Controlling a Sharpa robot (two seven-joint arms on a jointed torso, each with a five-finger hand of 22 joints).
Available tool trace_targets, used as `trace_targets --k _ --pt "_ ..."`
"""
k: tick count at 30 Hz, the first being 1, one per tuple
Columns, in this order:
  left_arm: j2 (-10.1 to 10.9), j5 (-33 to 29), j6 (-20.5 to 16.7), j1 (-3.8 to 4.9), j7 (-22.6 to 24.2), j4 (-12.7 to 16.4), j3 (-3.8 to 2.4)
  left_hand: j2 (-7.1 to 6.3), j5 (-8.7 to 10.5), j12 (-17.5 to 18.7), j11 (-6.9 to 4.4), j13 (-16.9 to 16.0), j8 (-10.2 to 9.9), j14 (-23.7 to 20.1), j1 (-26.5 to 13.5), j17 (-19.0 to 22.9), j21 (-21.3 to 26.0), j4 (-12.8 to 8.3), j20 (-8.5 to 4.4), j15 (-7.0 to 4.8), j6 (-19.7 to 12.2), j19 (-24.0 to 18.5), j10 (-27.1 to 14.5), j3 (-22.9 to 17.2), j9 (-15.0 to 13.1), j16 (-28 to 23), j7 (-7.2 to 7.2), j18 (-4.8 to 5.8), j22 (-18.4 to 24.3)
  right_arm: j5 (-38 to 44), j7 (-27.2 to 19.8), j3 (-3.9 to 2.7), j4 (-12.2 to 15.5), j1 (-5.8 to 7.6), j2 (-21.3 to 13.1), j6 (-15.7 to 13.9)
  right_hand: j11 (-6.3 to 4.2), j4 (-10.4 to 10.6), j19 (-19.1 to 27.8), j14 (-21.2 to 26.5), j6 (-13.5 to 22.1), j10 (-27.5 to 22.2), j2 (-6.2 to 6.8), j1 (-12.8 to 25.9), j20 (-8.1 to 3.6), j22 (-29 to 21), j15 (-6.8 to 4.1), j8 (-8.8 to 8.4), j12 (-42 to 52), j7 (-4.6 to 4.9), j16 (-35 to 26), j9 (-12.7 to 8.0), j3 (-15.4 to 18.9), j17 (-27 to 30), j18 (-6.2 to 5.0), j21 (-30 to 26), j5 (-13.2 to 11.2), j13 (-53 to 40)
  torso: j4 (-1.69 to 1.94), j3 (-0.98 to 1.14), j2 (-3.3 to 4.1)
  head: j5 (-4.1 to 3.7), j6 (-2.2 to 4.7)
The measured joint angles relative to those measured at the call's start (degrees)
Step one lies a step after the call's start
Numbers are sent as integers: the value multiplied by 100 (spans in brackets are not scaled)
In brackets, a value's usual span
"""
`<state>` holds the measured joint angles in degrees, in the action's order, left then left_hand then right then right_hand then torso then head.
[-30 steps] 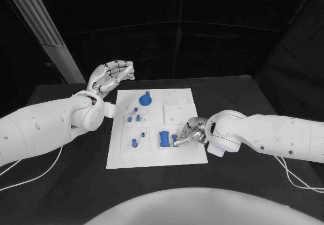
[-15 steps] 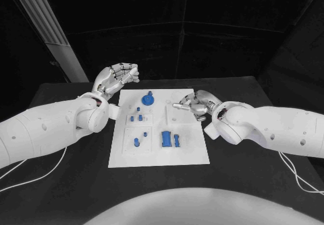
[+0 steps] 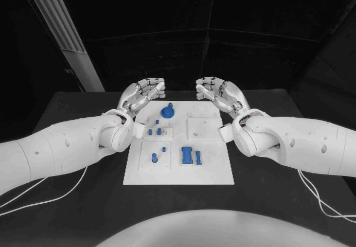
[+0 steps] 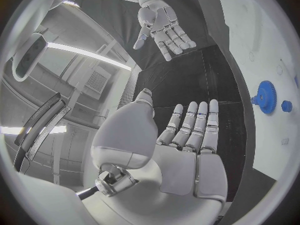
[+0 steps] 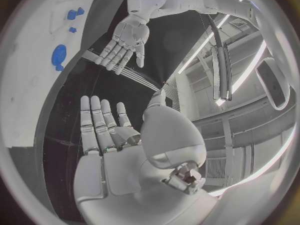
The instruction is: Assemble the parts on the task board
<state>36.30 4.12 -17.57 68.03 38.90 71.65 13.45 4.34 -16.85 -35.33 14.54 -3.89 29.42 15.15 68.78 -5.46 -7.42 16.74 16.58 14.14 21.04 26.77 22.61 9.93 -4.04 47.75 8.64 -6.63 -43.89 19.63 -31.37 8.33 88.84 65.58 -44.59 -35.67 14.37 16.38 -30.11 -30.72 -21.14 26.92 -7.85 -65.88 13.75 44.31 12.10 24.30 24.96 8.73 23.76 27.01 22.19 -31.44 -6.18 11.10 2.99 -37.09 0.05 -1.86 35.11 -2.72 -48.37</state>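
Both my left hand [image 3: 145, 91] and right hand [image 3: 216, 92] hover spread, empty, beyond the task board [image 3: 178, 177]; I'd descend slowly onto one blue part [image 3: 187, 155].

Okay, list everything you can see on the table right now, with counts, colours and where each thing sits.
Black table: one, under everything.
White rectangular task board: one, mid-table, between the arms.
Blue round gear-shaped part: one, at the board's far end.
Small blue pegs: a few, on the board's left side, centre.
Blue rectangular block parts: two, side by side, near half of the board.
Small blue pieces: two, left of the blocks.
Left hand: white, open, raised beyond the board's far left corner.
Right hand: white, open, raised beyond the far right corner.
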Motion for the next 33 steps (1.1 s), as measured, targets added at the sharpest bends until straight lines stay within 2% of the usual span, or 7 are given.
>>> trace_targets --k 2,7,8,11,14,23,33 --pt "0 -66 -8 -7 0 2 0 -3 1 -21 10 0 53 -42 -4 14 23 0 0 1 -7 -7 -10 0 -10 14 -7 0 15 -54 -153 1 -15 -4 11 2 31 23 82 92 145 -42 115 117 74 -162 58 110 -50 -16 -59 -6 -254 160 2 -168 -8 184 0 0 -1 1 73" --pt "35 -66 -35 -50 -24 52 -54 -216 293 534 -231 186 -424 -298 -1162 276 156 -264 -277 -238 -364 -463 -397 -153 190 -748 -27 91 731 -78 -127 -45 -15 -44 8 0 -846 -988 1836 1877 1319 -1628 749 3919 -798 -2714 -701 -1403 -1512 -775 -1440 -1618 -1412 1940 580 -995 -279 2288 0 1 -4 6 73" --pt "52 -66 -51 -66 -31 86 -85 -256 366 686 -310 223 -553 -358 -1454 328 187 -334 -346 -298 -453 -583 -476 -198 228 -954 -36 180 918 -95 -119 -72 -13 -60 7 -4 -1040 -1144 2094 2145 1486 -1865 770 4504 -995 -3090 -1043 -1629 -1729 -851 -1646 -1854 -1578 2203 581 -1077 -279 2598 0 3 -10 11 96" --pt "129 -69 -150 -136 -71 258 -225 -326 521 1021 -451 289 -835 -492 -2092 415 356 -490 -510 -432 -648 -820 -679 -293 297 -1402 -48 359 1326 -193 -89 -193 0 -128 6 -40 -1419 -1598 2456 2512 2012 -2180 781 5332 -1353 -3625 -1197 -2061 -2145 -871 -2132 -2191 -2116 2578 581 -1090 -279 3040 0 14 -33 32 201" --pt "248 -88 -352 -251 -136 517 -427 -366 655 1309 -571 328 -1077 -607 -2640 466 497 -620 -643 -546 -799 -1030 -857 -380 339 -1790 -140 451 1678 -395 -54 -365 22 -234 3 -114 -1437 -1637 2960 3013 2094 -2644 783 5869 -1375 -4157 -1211 -2406 -2465 -870 -2356 -2664 -2197 3092 580 -1091 -280 3589 0 32 -68 64 359" --pt "672 -217 -1410 -639 -475 1435 -1098 -417 963 1982 -855 370 -1639 -874 -3922 525 665 -959 -959 -814 -1211 -1521 -1264 -756 386 -2695 -432 540 2499 -1293 71 -771 85 -507 -6 -471 -1437 -1637 2980 3051 2094 -2663 784 6558 -1377 -4426 -1210 -2410 -2476 -870 -2356 -2696 -2197 3139 579 -1091 -279 3702 -1 112 -236 193 1011" --pt "839 -353 -2320 -793 -788 1812 -1337 -430 1352 2515 -1277 382 -2087 -1311 -4941 537 707 -1338 -1373 -1273 -1512 -1929 -1640 -954 396 -3411 -797 540 3151 -1805 159 -826 98 -550 -8 -709 -1437 -1637 2980 3051 2094 -2662 784 6557 -1377 -4426 -1210 -2410 -2475 -870 -2355 -2696 -2197 3139 579 -1090 -279 3704 -4 176 -371 270 1384"
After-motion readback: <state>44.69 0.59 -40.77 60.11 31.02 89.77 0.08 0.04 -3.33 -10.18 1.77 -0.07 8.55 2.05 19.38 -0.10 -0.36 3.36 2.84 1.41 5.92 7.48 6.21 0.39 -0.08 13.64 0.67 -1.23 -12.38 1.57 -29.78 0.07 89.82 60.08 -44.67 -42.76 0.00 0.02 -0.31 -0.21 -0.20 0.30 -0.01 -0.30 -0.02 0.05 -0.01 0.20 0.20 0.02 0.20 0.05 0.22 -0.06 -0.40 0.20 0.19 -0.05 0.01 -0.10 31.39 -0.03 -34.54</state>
